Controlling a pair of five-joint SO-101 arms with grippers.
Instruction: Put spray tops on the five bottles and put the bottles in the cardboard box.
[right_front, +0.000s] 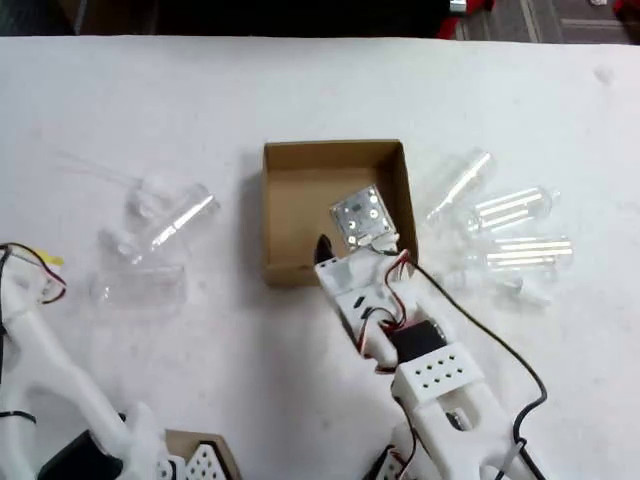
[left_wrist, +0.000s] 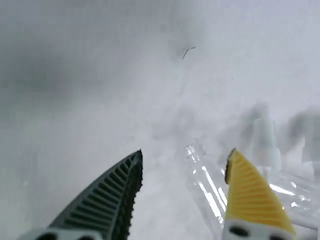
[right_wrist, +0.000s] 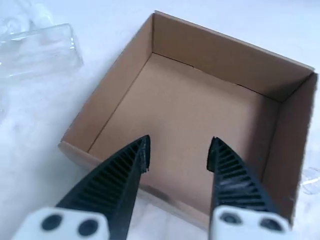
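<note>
Right gripper (right_wrist: 178, 147) jaws apart over cardboard box (right_wrist: 215, 50), left gripper (left_wrist: 185, 155) jaws apart, clear bottle (left_wrist: 202, 182) partly hidden behind its yellow finger (left_wrist: 252, 195)

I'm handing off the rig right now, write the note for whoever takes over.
Left end effector: open, empty, over the table beside the left bottles.
Right end effector: open, empty, above the cardboard box.
Box is empty; three right bottles lie beside it.
Done: nothing boxed; whether any top is fitted is unclear.
Left: fit spray tops, box all five.
</note>
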